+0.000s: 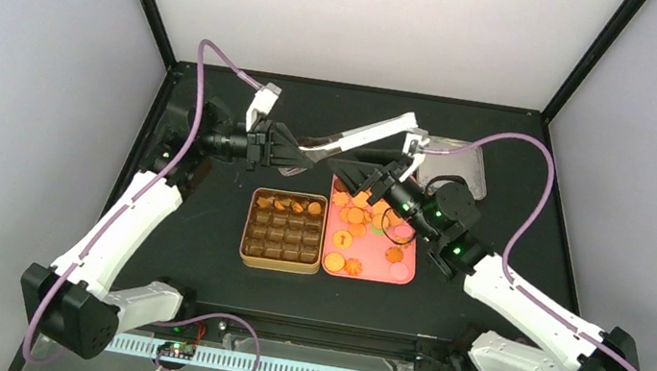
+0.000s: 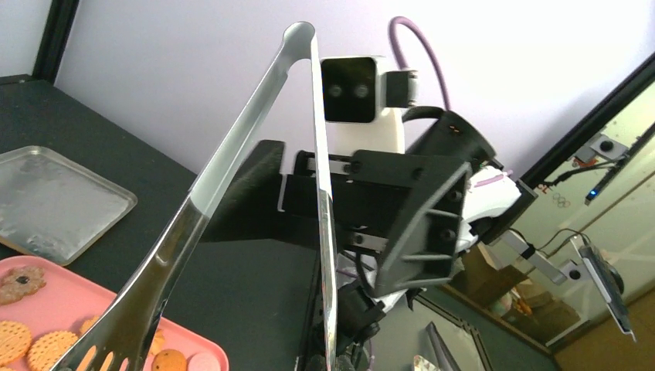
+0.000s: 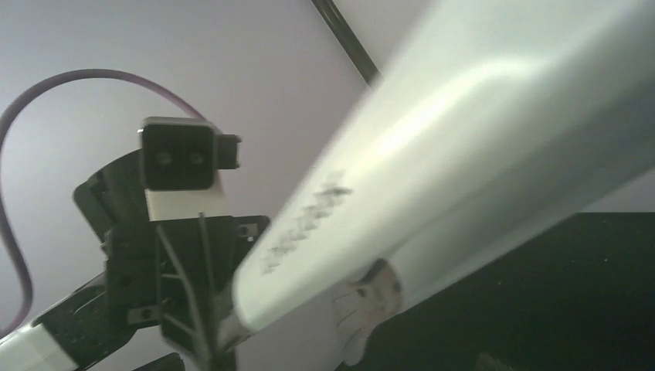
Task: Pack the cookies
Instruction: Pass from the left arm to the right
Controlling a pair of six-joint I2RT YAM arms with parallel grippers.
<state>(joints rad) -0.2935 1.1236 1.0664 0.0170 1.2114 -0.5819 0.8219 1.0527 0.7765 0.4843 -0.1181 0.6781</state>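
Matte black table (image 1: 206, 270) bears ridged golden cookies (image 1: 356, 217); polished tongs (image 2: 255, 131) aloft.

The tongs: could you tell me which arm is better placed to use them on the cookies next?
Probably right. The right gripper stands open at the tongs, directly above the pink tray of cookies. The left gripper only pinches their end, off beyond the tin.

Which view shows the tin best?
Top external: the whole tin shows, with cookies in its far row only. Neither wrist view shows it.
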